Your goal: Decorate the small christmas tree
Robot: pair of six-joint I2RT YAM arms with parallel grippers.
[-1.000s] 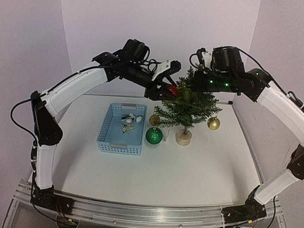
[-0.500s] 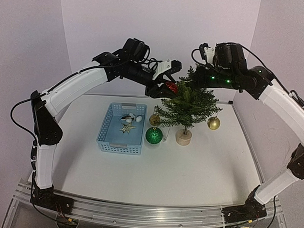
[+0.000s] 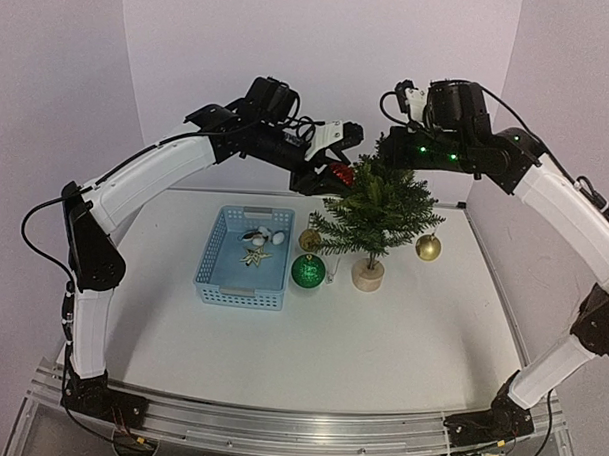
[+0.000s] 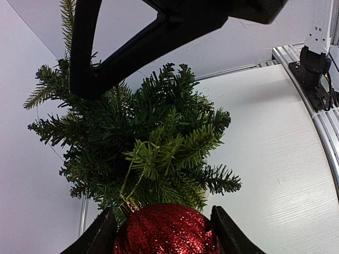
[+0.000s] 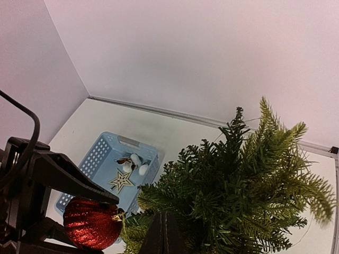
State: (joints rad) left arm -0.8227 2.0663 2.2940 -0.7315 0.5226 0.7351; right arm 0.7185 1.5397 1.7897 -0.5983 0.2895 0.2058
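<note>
Risen since a second ago: right gripper (image 3: 387, 151), fingers together, just above the crown. White table (image 3: 380, 361) — small christmas tree (image 3: 377, 206) upright at rear centre, right of blue basket (image 3: 238, 297). Left gripper (image 3: 334, 175) clamps red glitter bauble (image 3: 343, 173) against the upper left branches. Green bauble (image 3: 307, 271) sits between basket and tree.

Blue basket (image 3: 240, 297) holds gold star (image 3: 254, 255), white bits (image 3: 278, 238). Green bauble (image 3: 308, 271) at its 3 o'clock, gold bauble (image 3: 310, 239) at 2.
</note>
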